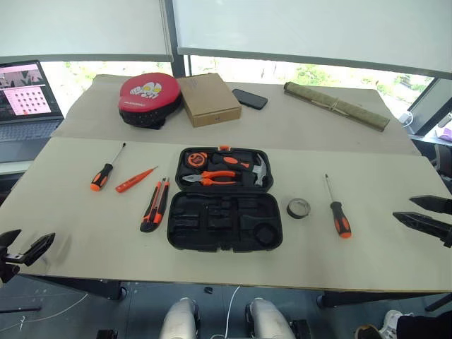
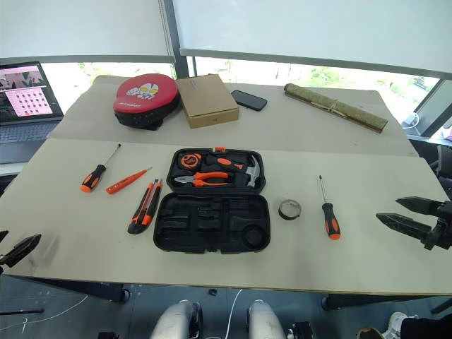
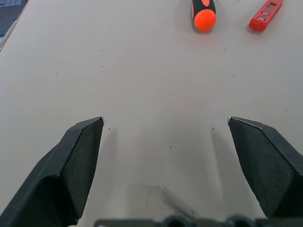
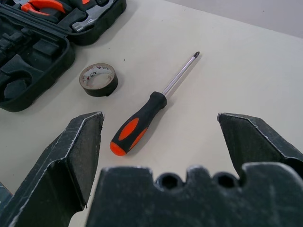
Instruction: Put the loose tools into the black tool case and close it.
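Daylight enters through the strip of window beneath the white roller blinds (image 1: 311, 32) along the top of the head frames, where the glass blows out to near white. The pale beige worktop (image 1: 367, 261) is evenly and brightly lit, with only short, soft shadows under the open black moulded plastic tool case (image 1: 224, 208) in the centre. The laptop screen (image 1: 25, 90) at upper left glows pinkish. Straight edges bow slightly toward the frame borders. In the wrist frames the black end effector fingers (image 3: 71, 170) at the bottom look soft, and faint shadows fall beside them.
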Robot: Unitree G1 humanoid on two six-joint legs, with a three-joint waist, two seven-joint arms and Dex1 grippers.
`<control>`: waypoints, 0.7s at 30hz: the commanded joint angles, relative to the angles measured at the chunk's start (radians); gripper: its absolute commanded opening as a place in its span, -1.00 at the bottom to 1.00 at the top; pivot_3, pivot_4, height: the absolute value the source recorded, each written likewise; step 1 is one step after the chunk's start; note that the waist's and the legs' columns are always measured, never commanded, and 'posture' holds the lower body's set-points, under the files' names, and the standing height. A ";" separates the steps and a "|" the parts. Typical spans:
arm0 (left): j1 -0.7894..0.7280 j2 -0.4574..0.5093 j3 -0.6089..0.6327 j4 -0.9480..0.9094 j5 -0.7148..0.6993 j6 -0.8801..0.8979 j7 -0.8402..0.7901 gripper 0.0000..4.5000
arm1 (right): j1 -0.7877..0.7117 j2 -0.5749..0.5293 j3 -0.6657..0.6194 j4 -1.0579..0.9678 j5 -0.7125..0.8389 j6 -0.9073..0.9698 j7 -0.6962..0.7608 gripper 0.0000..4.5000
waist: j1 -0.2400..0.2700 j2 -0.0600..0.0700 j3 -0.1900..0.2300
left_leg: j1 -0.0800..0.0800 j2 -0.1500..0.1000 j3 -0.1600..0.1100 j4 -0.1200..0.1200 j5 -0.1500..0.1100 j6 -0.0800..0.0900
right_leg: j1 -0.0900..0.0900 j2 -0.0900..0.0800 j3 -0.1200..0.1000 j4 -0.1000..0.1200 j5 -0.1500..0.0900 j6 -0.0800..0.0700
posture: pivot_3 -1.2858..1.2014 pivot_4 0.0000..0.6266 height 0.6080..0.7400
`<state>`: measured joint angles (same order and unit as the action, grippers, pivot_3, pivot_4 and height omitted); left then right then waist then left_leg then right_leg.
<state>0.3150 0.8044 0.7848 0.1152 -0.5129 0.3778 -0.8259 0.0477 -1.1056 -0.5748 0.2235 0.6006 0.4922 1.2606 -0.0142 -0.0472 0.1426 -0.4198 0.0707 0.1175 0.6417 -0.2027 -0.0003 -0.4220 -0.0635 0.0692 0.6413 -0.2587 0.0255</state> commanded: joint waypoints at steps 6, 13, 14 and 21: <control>-0.019 0.034 -0.022 -0.109 -0.008 0.106 0.043 1.00 | 0.036 0.018 -0.073 -0.100 -0.014 -0.005 -0.066 0.99 | 0.003 0.000 0.000 | 0.000 0.000 0.000 0.000 0.000 0.000 | 0.000 0.000 0.000 0.000 0.001 0.001 | 0.03 -0.52 1.00; -0.334 0.143 -0.150 -0.173 -0.048 0.384 0.182 1.00 | -0.014 0.039 -0.072 -0.434 0.132 0.138 -0.166 0.99 | 0.010 0.000 0.000 | 0.000 0.000 -0.002 0.001 0.001 -0.001 | 0.000 0.002 -0.001 0.003 0.003 0.005 | 0.03 -0.52 1.00; -0.382 0.151 -0.177 -0.166 -0.048 0.418 0.193 1.00 | -0.031 0.044 -0.062 -0.478 0.152 0.162 -0.187 0.99 | 0.009 0.000 0.000 | -0.001 0.000 -0.003 0.001 0.001 -0.002 | 0.000 0.002 -0.001 0.004 0.003 0.006 | 0.03 -0.52 1.00; -0.691 0.156 -0.444 0.025 0.063 0.492 0.243 1.00 | -0.212 0.080 0.081 -0.729 0.310 0.272 -0.325 0.99 | -0.003 -0.001 0.002 | -0.003 -0.001 -0.004 0.001 0.004 0.003 | -0.001 0.004 -0.001 0.004 0.003 0.007 | 0.03 -0.52 1.00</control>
<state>-0.3283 0.9516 0.3755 0.0799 -0.4985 0.8774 -0.5977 -0.1223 -1.0257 -0.5084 -0.4332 0.8544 0.7428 0.9739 -0.0177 -0.0479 0.1441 -0.4232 0.0702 0.1130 0.6425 -0.1984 0.0030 -0.4234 -0.0594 0.0684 0.6461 -0.2559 0.0327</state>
